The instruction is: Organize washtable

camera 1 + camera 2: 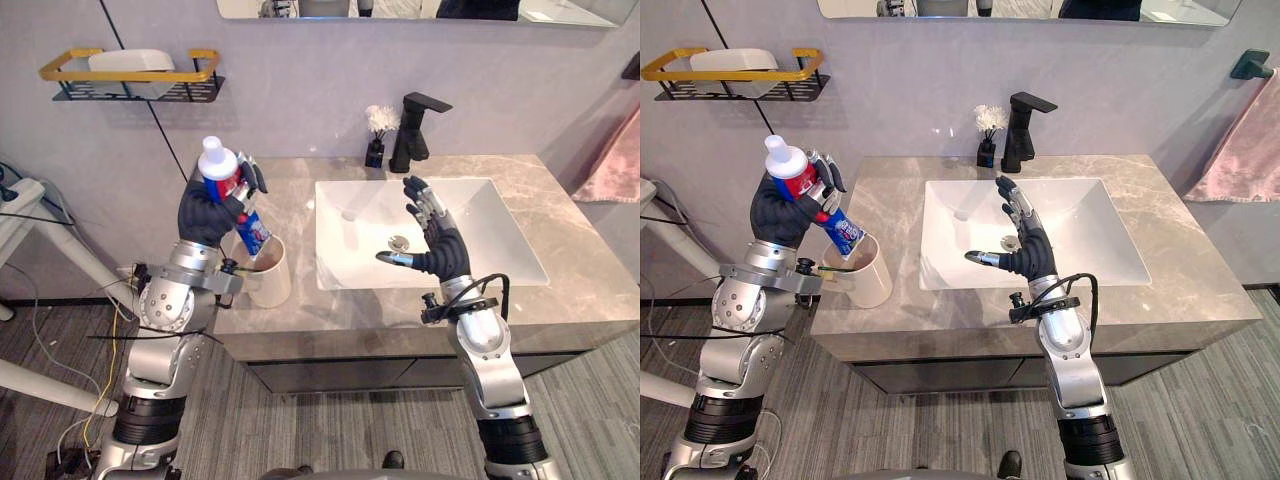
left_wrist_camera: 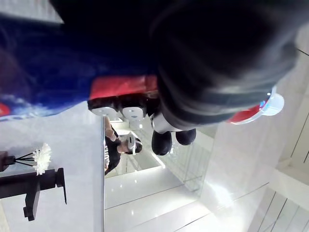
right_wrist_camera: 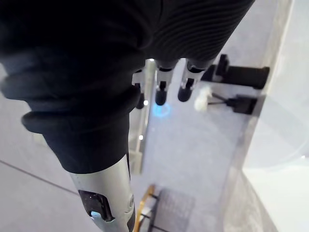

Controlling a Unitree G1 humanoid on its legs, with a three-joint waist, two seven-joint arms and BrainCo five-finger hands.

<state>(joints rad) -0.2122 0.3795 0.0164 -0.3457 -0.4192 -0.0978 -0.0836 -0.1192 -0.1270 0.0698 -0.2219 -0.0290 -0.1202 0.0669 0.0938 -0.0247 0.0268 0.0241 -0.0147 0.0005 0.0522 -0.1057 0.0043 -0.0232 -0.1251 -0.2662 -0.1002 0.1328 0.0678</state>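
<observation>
While left hand (image 1: 205,215) curls round the toothpaste (image 1: 226,183) above the cup (image 1: 275,280) near left, right hand (image 1: 440,250) hovers open-fingered over sink (image 1: 500,235); next, probably lower toothpaste into cup.

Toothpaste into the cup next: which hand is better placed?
Left. The left hand is curled round the toothpaste tube, cap up, its lower end at the mouth of the beige cup. The right hand hovers open over the sink, holding nothing, away from the cup.
</observation>
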